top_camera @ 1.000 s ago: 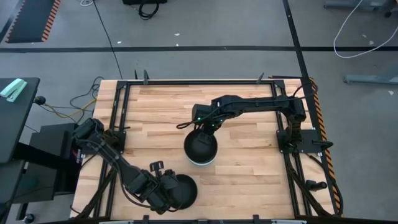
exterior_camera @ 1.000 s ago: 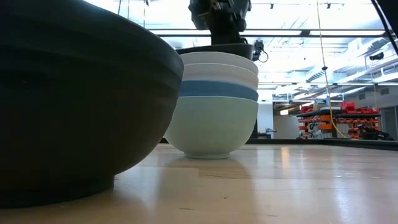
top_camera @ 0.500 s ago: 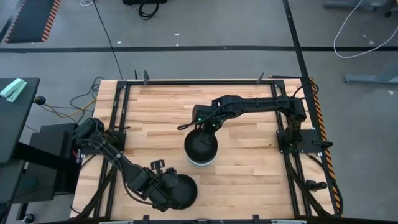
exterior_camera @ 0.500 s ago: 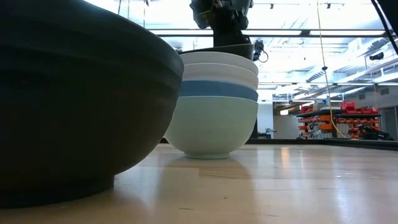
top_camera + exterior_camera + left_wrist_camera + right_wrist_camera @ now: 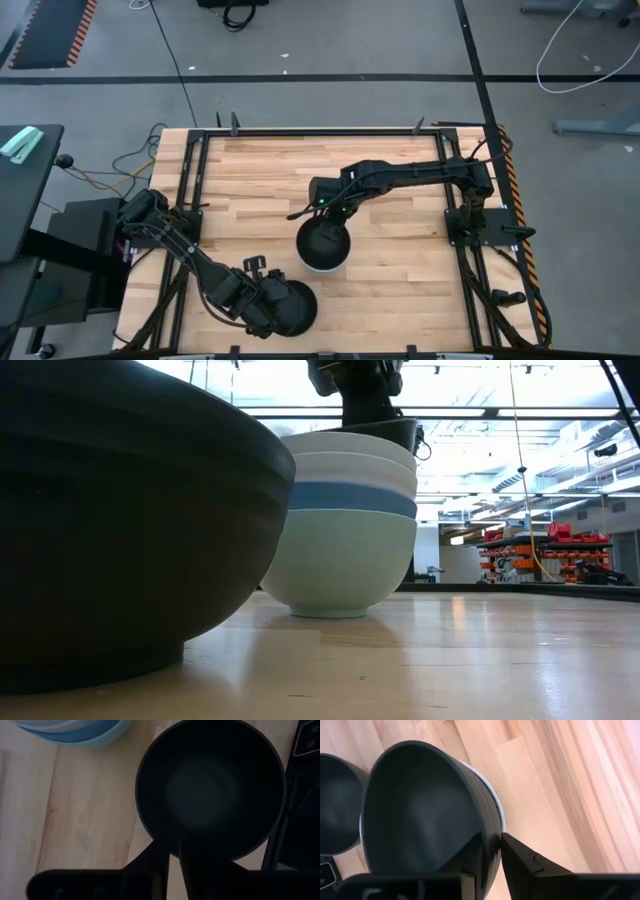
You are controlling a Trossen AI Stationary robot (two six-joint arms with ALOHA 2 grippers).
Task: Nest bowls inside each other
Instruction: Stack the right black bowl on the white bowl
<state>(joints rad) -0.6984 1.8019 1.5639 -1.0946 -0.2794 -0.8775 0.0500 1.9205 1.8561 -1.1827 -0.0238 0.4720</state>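
Observation:
A stack of nested bowls [image 5: 323, 246] stands mid-table on its mint base [image 5: 340, 565]. Above the mint bowl come a blue one [image 5: 350, 498], then two white ones [image 5: 355, 460], with a black bowl [image 5: 382, 433] on top. My right gripper [image 5: 328, 208] is shut on that top bowl at its far side. A second black bowl [image 5: 292, 308] sits on the table by the near edge and looms large in the low view [image 5: 120, 510]. My left gripper [image 5: 262, 300] hovers nearly shut over its left side. My left gripper's fingers are above the second black bowl's rim [image 5: 172, 846], with no wall between them. The bowl stands upright with its base on the table. My right gripper pinches the top black bowl's rim [image 5: 492, 832] from above, one finger [image 5: 472, 857] inside and one finger [image 5: 522, 857] outside. That bowl sits inside the upper white bowl [image 5: 496, 805].
Bare wooden table [image 5: 400, 270] lies right of the stack and along the far side. A black metal frame [image 5: 470, 250] runs round the table's edges. The left arm's base and cables [image 5: 140, 215] stand at the left edge.
My right gripper has shifted a little toward the near edge, still shut on the top black bowl. The whole stack has slid slightly nearer with it, and more of the black bowl shows above the white rim. The left arm and its bowl have kept still.

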